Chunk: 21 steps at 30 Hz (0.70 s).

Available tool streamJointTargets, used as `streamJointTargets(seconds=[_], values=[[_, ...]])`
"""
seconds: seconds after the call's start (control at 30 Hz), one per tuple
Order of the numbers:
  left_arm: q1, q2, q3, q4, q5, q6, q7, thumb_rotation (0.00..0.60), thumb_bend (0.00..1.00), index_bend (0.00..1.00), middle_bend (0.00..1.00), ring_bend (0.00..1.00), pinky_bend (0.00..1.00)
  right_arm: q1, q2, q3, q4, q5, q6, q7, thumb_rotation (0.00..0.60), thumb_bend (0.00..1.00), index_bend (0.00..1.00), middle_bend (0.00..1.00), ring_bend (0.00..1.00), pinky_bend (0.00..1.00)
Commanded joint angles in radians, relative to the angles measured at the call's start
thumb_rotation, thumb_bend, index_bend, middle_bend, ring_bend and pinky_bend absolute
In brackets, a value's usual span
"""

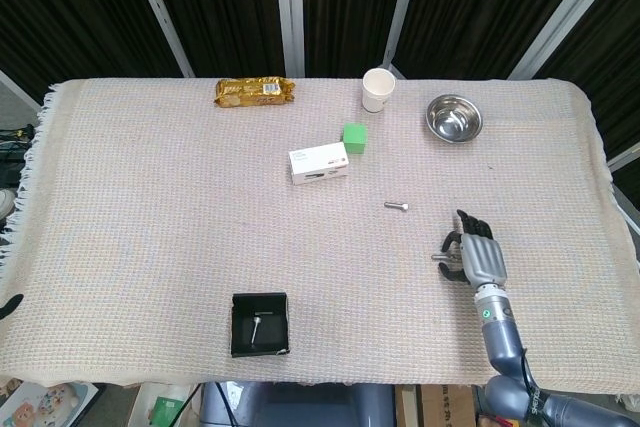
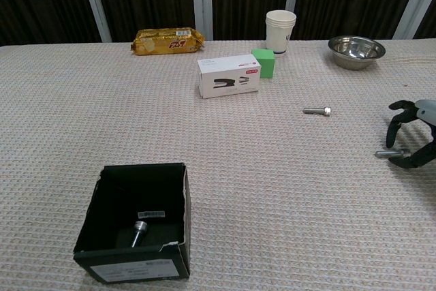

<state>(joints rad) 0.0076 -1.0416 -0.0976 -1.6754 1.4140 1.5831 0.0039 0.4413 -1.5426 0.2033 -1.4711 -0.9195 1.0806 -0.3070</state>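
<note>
Right hand: the right hand (image 1: 476, 258) sits low over the cloth (image 1: 150, 197), fingers curled down and a bit apart. I cannot tell if it holds the bolt or only touches it.
Bolt by the hand: a small silver bolt (image 2: 385, 154) lies on the cloth at the fingertips. Its near end goes in under the dark fingers (image 2: 394, 127). Its other end sticks out on the side where the left arm would be.
Which way it points: the bolt lies flat. Its long side runs straight across the table, from the hand out toward the middle.
Second bolt: another bolt (image 1: 396, 206) lies farther from the hand, up and toward the middle. It lies flat and runs across too. The hand is well apart from it.
Black box: a black box (image 2: 136, 223) is far from the hand, on the other side. A bolt (image 2: 141, 230) lies in it.
Head view: it shows the back of the hand and the arm from above, but the bolt there is tiny.
Chest view: it shows the bolt and fingertips from the side, but the rest of the hand is cut off.
Left hand: only a dark fingertip is seen, at the left edge of the head view.
</note>
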Motion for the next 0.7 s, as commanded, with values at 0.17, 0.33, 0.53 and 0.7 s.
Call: streamJointTargets(seconds=[0.17,0.33,0.53,0.7], values=[[0.0,-0.001,0.0,0.001,0.0,0.0,0.002,0.6,0.04,0.05,0.01,0.0,0.12,0.006,-0.01,-0.001,0.016,0.009,-0.012,0.003,0.6,0.33,0.54,0.0,0.0,0.0],[-0.001,-0.002,-0.001,0.0,0.0,0.0,0.004,0.6,0.04,0.05,0.01,0.0,0.12,0.01,-0.015,-0.001,0.02,0.008,-0.015,0.003,0.6,0.33,0.55,0.0,0.0,0.0],[-0.001,-0.003,0.0,0.0,-0.001,0.0,0.006,0.6,0.04,0.05,0.01,0.0,0.12,0.014,-0.019,-0.001,0.021,0.014,-0.018,-0.001,0.6,0.34,0.57,0.0,0.0,0.0],[-0.002,-0.003,-0.001,0.0,-0.001,-0.001,0.009,0.6,0.04,0.05,0.01,0.0,0.12,0.018,-0.023,0.0,0.023,0.021,-0.024,-0.002,0.6,0.34,0.57,0.0,0.0,0.0]])
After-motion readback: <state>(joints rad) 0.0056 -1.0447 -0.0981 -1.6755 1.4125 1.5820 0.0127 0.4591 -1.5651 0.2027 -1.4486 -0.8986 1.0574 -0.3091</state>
